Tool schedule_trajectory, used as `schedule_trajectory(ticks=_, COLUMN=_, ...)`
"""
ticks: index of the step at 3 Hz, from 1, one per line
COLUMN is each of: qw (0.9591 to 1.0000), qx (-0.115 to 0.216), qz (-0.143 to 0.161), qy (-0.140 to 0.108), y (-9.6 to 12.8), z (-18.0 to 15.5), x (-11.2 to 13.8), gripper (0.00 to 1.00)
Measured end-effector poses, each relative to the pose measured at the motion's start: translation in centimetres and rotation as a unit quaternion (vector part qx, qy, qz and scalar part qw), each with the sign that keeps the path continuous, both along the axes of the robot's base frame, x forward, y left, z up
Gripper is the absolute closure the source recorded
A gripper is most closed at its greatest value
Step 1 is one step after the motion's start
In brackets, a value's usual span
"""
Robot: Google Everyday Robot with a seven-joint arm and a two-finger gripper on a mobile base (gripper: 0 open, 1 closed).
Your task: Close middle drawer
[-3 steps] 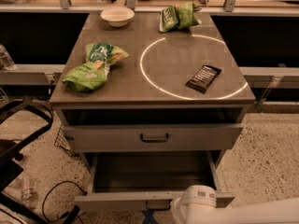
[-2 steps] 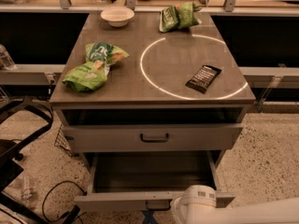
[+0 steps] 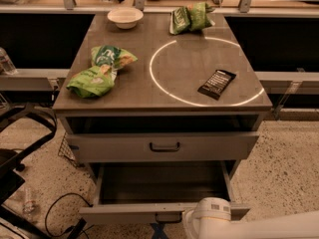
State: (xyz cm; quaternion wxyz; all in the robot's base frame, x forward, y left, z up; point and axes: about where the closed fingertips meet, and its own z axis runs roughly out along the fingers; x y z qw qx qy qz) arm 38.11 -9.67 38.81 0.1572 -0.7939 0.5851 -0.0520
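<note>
The grey cabinet [image 3: 164, 73] has its middle drawer [image 3: 124, 213] pulled far out toward me, and the deep grey tray [image 3: 159, 183] shows nothing in it. Its small dark bar handle [image 3: 167, 217] is on the low front, at the bottom edge of the view. The taller top drawer [image 3: 164, 147] above it stands slightly out. My white arm [image 3: 209, 218] reaches in from the bottom right and overlaps the right end of the middle drawer's front. The gripper itself is in view, at the picture's bottom edge. The lowest drawer is hidden.
On the cabinet top lie two green chip bags [image 3: 102, 68], another green bag [image 3: 189, 18], a white bowl [image 3: 125, 17] and a black packet [image 3: 217, 83] on a ring of light. A dark frame [image 3: 20, 148] and cables [image 3: 60, 218] are at the left on the floor.
</note>
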Motion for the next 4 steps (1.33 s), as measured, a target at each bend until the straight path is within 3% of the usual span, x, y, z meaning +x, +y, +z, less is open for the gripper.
schedule_trajectory(ticks=1, qw=1.0, qx=0.0, qz=0.0, qy=0.0, y=-0.65, z=-0.11, x=-0.39, gripper=0.0)
schedule_trajectory(ticks=2, qw=1.0, qx=0.0, qz=0.0, qy=0.0, y=-0.65, z=-0.11, x=-0.39, gripper=0.0)
schedule_trajectory(ticks=4, qw=1.0, qx=0.0, qz=0.001, qy=0.001, y=-0.59, z=-0.22, x=-0.47, gripper=0.41)
